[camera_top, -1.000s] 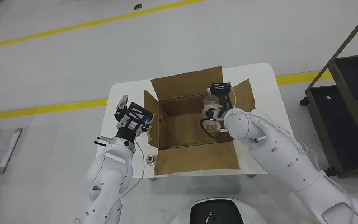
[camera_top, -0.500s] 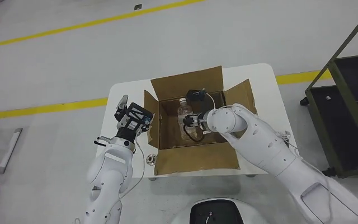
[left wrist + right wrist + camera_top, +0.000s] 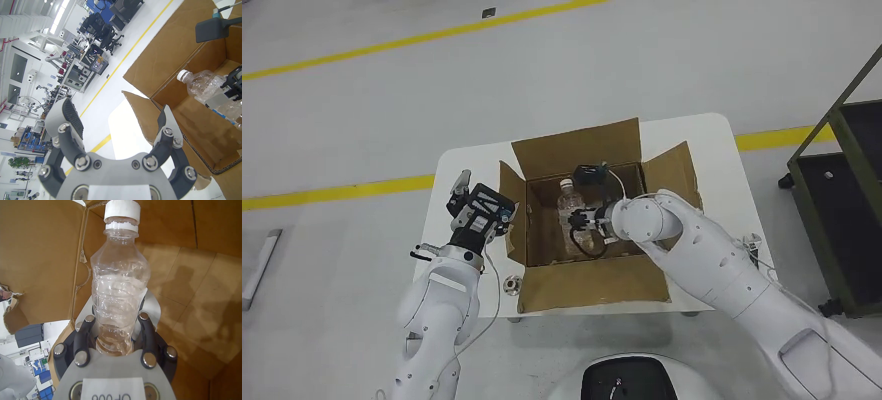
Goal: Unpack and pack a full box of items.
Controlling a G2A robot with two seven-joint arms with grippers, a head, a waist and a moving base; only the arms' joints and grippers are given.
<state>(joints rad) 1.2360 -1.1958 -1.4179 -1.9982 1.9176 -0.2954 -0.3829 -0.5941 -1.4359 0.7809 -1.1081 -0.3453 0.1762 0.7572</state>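
Right gripper pinches a crumpled clear plastic bottle inside the brown cardboard box; it may slip. Left gripper gapes wide.

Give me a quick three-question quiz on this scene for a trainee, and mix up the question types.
1. True or false: the right gripper is shut on the bottle.
2. Where is the bottle? A) inside the box, B) lying on the table, C) on the floor.
3. Fill in: the left gripper, outside the box, is ___ and holds nothing.
Key: 1 true; 2 A; 3 open.
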